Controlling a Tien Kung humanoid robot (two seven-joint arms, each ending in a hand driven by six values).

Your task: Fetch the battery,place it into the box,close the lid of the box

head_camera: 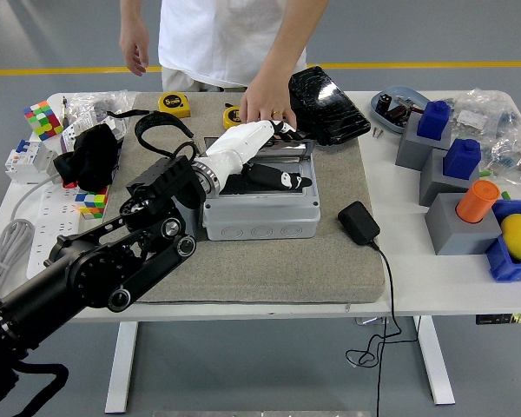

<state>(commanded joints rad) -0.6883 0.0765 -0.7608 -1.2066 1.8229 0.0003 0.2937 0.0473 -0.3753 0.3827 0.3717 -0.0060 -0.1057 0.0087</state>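
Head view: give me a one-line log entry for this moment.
left hand: over grey box, on its lid | person's hand: at box's far edge | black adapter: on mat, right of box | right hand: not in view

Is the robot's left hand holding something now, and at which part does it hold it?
It cannot be told. The left hand lies over the grey box at its lid; a grasp is not visible.

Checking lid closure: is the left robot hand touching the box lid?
Touching. The head view shows the left robot hand lying flat on the lid of the grey box.
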